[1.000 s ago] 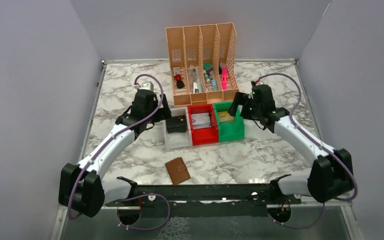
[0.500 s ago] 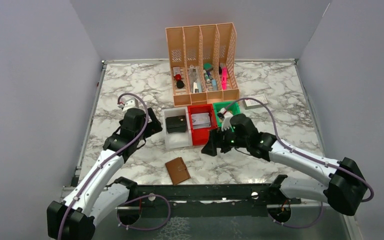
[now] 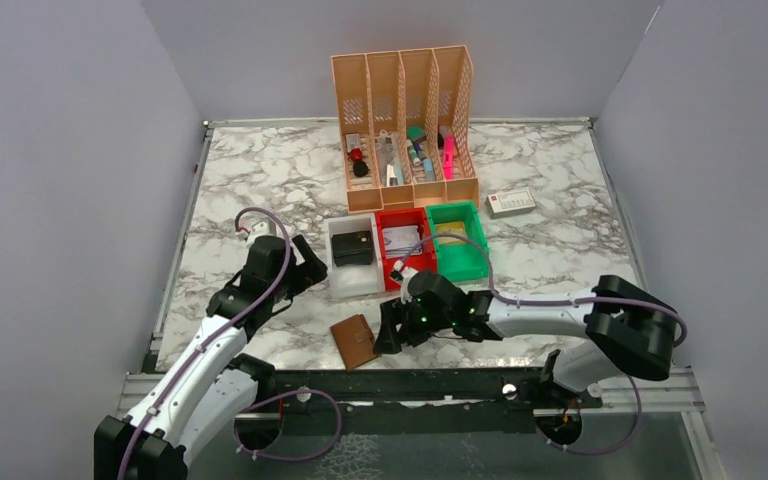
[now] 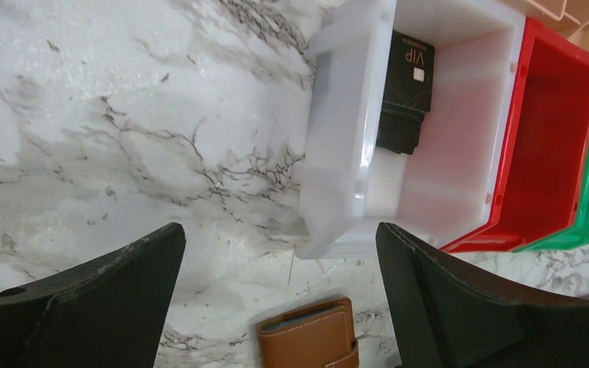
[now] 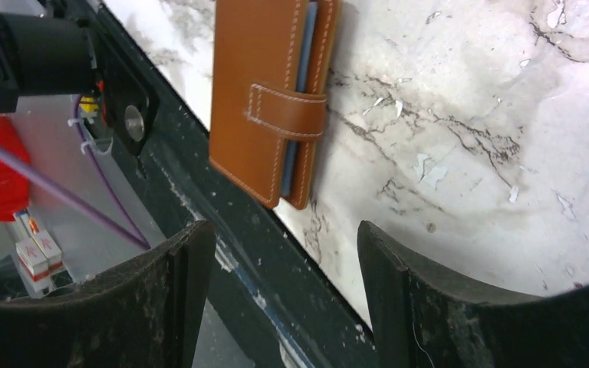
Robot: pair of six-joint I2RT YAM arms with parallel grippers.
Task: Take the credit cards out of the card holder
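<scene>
The brown card holder (image 3: 354, 340) lies shut and strapped on the marble near the table's front edge. It also shows in the left wrist view (image 4: 310, 339) and the right wrist view (image 5: 264, 92). Bluish edges of credit cards (image 5: 307, 46) show between its leaves. More pale cards (image 3: 400, 240) lie in the red bin. My right gripper (image 3: 388, 335) is open and empty, just right of the holder, with its jaws (image 5: 284, 299) over the front edge. My left gripper (image 3: 305, 268) is open and empty, above the marble left of the white bin, the holder below its jaws (image 4: 280, 307).
White bin (image 3: 343, 278) holds a stack of black VIP cards; red bin (image 3: 407, 272) and green bin (image 3: 460, 262) stand beside it. An orange file rack (image 3: 405, 120) stands behind. A white box with a red end (image 3: 511, 202) lies at the right. A black rail (image 5: 222, 230) runs along the front edge.
My right arm has swung from the green bin down and left to the card holder. My left arm has pulled back from the white bin toward the near side.
</scene>
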